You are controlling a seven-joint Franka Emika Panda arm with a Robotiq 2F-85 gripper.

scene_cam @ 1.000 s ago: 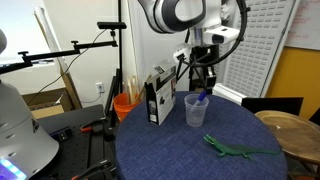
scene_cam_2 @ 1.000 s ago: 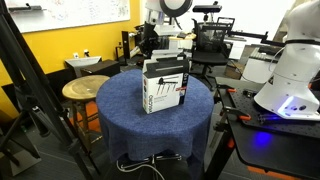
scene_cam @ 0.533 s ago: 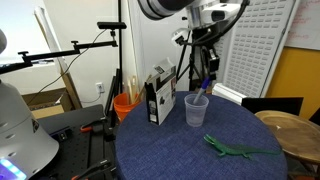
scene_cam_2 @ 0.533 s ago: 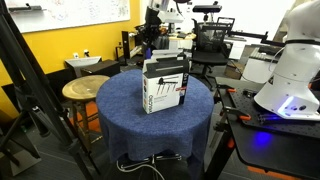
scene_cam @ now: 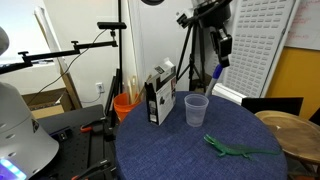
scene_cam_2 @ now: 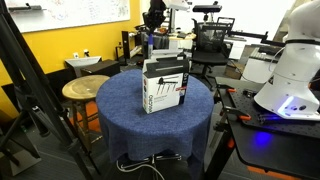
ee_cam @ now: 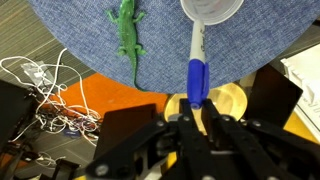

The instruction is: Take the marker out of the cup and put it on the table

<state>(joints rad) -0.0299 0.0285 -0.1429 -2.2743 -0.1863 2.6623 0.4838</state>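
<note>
My gripper (scene_cam: 218,48) is shut on the blue marker (scene_cam: 216,73) and holds it high in the air, above and a little beyond the cup (scene_cam: 196,110). The translucent cup stands upright and empty on the blue speckled table (scene_cam: 190,155). In the wrist view the marker (ee_cam: 196,70) hangs from my jaws (ee_cam: 192,112), its pale barrel pointing toward the cup (ee_cam: 210,10) on the table (ee_cam: 80,30) far below. My gripper also shows in an exterior view (scene_cam_2: 152,18), above the far side of the table (scene_cam_2: 130,110).
A black-and-white carton (scene_cam: 158,95) stands next to the cup, also seen in an exterior view (scene_cam_2: 165,85). A green toy lizard (scene_cam: 235,151) lies near the table's front. An orange bucket (scene_cam: 124,104) sits behind the table. A wooden stool (scene_cam_2: 82,90) stands beside it.
My gripper has risen straight up with the marker in it. The marker came out of the cup and now hangs well above its rim.
</note>
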